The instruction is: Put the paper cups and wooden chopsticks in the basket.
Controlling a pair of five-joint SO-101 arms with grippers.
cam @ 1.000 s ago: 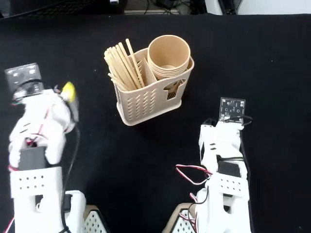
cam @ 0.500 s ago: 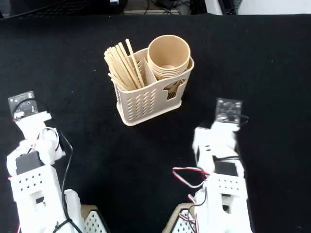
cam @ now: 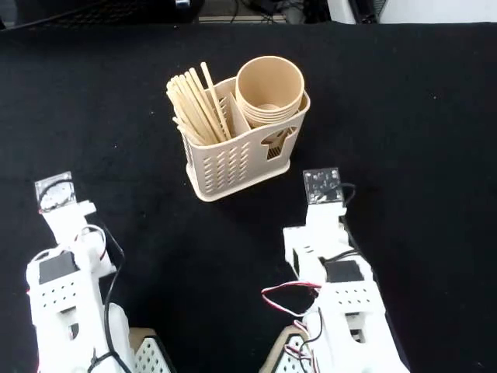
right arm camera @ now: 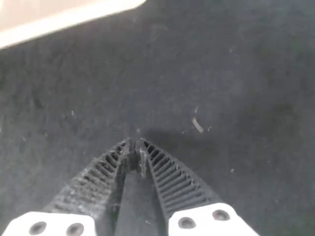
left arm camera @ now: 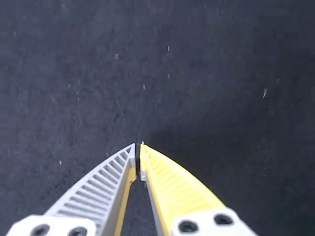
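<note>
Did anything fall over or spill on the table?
Nothing stands out. The basket stands upright, the wooden chopsticks lean together in one compartment, and the paper cups sit stacked in the other.

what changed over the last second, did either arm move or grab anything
The left arm drew back toward its base; the right arm swung sideways toward the left arm. Nothing was taken or let go: the left tool and right tool are shut and empty. The basket, paper cups and chopsticks stayed put.
</note>
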